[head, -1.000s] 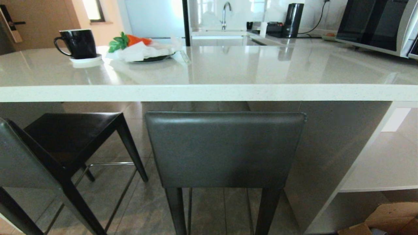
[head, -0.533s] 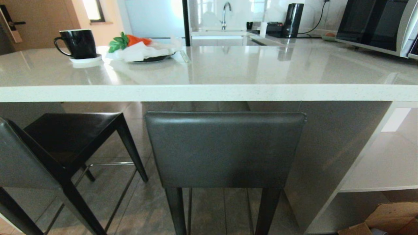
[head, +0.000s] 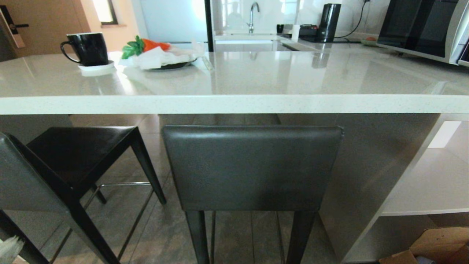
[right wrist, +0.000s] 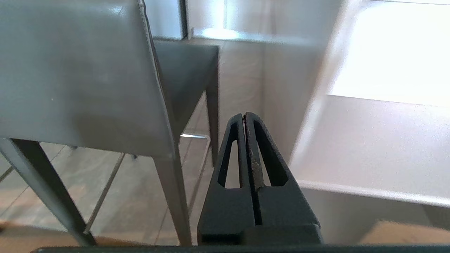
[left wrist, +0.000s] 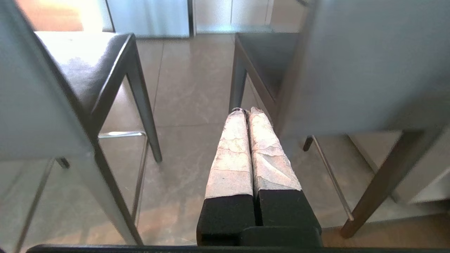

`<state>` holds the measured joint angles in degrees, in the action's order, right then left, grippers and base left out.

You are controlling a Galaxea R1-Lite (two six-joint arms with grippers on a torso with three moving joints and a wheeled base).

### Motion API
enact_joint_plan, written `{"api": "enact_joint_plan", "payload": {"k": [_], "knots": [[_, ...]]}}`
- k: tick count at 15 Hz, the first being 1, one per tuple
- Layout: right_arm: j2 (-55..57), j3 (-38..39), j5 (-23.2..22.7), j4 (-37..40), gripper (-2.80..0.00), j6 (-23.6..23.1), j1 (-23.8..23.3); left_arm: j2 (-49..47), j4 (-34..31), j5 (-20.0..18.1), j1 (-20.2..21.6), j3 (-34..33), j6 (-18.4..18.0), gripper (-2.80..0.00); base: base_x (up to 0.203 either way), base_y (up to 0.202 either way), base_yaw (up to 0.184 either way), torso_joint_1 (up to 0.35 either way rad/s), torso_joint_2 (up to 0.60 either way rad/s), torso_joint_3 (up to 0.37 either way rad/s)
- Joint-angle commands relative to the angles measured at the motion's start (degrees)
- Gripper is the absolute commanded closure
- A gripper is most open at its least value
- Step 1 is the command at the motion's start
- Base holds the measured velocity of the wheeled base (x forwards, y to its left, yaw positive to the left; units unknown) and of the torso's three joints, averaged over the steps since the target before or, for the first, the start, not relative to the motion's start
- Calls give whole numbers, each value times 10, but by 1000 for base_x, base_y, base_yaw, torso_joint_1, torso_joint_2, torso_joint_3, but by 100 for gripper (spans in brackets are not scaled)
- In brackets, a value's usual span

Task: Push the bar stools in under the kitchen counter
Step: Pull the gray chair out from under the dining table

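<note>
Two bar stools stand in front of the kitchen counter (head: 234,104). One stool (head: 253,168) is square in front of me, its dark grey backrest just below the counter's edge. The other stool (head: 77,154) stands to the left, turned at an angle, with its seat partly under the top. My left gripper (left wrist: 246,111), with white-taped fingers, is shut and empty, low in the gap between the angled stool (left wrist: 31,105) and the middle stool (left wrist: 369,70); its tip (head: 9,249) shows at the head view's lower left corner. My right gripper (right wrist: 244,116) is shut and empty, just right of the middle stool's backrest (right wrist: 77,77).
A black mug (head: 88,47) and a plate with a carrot and cloth (head: 161,55) sit on the counter's far left. A microwave (head: 421,29) stands at the right. Right of the middle stool are a low white shelf (head: 428,183) and a cardboard box (head: 439,245).
The white tip of my left gripper has come up into the head view's lower left corner. Stools and counter have not moved.
</note>
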<state>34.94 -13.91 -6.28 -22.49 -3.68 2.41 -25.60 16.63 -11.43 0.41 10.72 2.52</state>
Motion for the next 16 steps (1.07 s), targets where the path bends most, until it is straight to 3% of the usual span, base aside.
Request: {"api": "enact_joint_plan", "payload": {"k": [1,5,10,13,16], "knots": [[135,0,-5,-66,0,-2,13,-211,141,0,1,-3,5,0,0,0,0,0,0,0],[271,9,-7,-176,0,-3,73,-420,385,8,-17,-30,-8,0,0,0,0,0,0,0],[432,49,1,-352,0,0,118,-609,597,75,-103,-50,-14,0,0,0,0,0,0,0],[490,52,9,-425,0,22,128,-698,692,133,-191,-52,-14,0,0,0,0,0,0,0],[555,49,13,-499,0,37,133,-734,710,197,-257,-31,-11,0,0,0,0,0,0,0]]}}
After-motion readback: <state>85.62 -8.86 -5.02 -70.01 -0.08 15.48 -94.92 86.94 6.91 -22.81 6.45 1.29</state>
